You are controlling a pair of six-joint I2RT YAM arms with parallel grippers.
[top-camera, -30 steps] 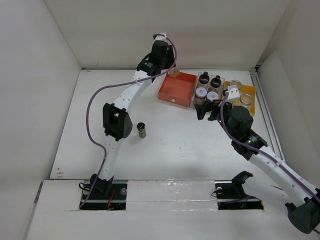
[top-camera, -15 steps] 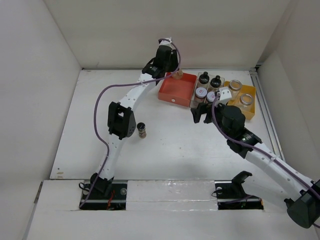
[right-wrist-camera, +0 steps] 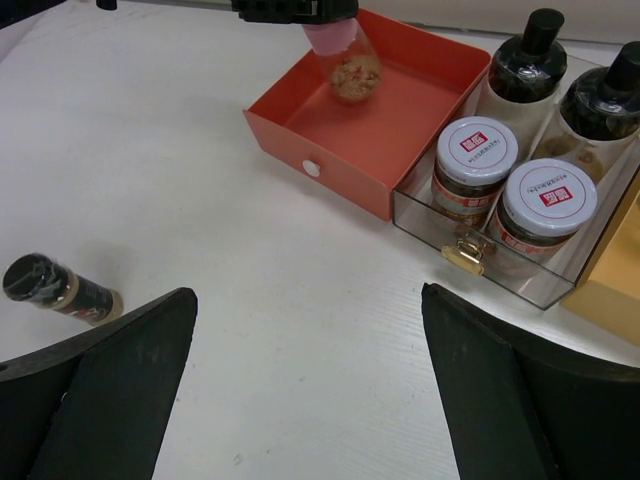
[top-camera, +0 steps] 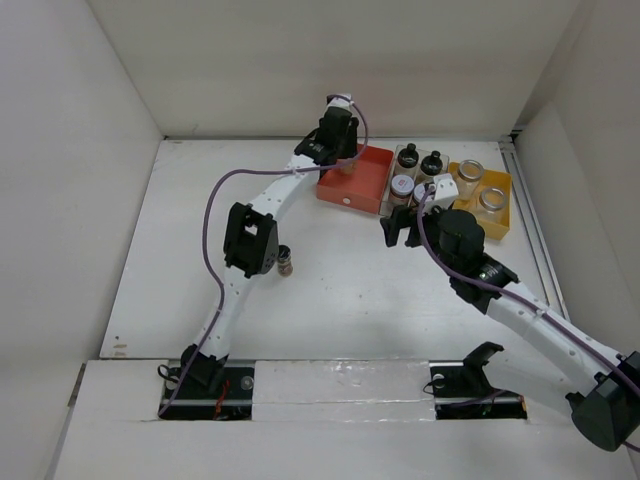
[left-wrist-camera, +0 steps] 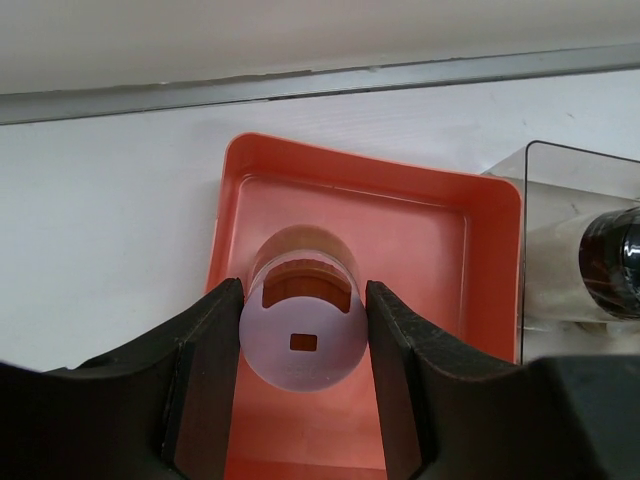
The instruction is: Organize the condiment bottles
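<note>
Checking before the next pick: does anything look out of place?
Yes: one black-capped bottle sits alone on the table, well apart from the red tray and the clear tray. Nothing looks spilled.

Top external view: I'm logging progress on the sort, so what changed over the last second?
The left end effector, shut on the pink-capped bottle, moved down, from the far left corner of the red tray to above its inside. The right end effector, open, drifted slightly left. The black-capped bottle on the table and the contents of the clear tray and yellow tray stayed put.
</note>
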